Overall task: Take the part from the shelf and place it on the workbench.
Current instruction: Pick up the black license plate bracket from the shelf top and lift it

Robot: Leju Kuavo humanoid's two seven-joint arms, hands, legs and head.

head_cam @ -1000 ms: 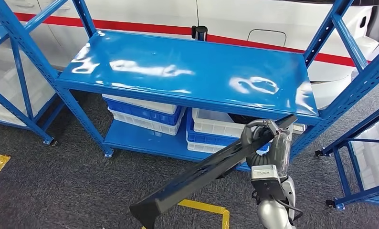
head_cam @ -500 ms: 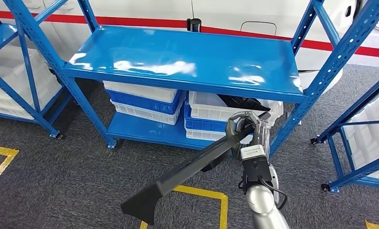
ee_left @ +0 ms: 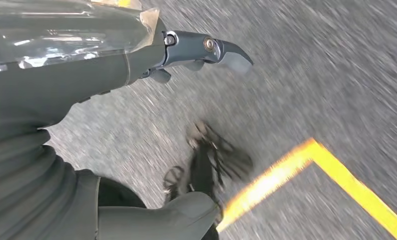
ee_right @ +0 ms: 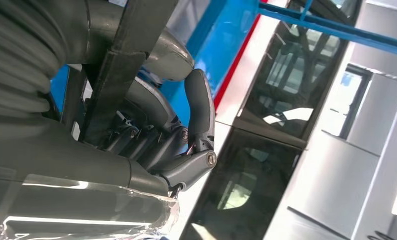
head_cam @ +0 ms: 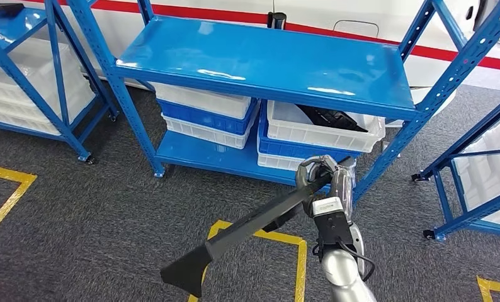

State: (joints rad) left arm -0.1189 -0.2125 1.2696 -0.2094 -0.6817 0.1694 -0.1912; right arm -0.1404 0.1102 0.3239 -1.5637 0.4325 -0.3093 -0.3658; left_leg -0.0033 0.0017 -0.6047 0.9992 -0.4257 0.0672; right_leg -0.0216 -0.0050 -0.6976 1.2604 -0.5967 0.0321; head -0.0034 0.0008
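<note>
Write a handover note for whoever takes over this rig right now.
Right hand: grips a long black part near one end; its other end slants down over the floor.
Left hand: hangs over the grey floor, holding nothing.
Blue shelf stands ahead, with bins on its lower level.
Done: part is off the shelf.
Left: carry it to the workbench and set it down.

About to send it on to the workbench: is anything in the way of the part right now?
Nothing visible blocks it. The right robot hand already grips the long black part near its upper end, held in the air clear of the blue shelf over grey floor. I cannot see the workbench, so that stretch stays unchecked.
</note>
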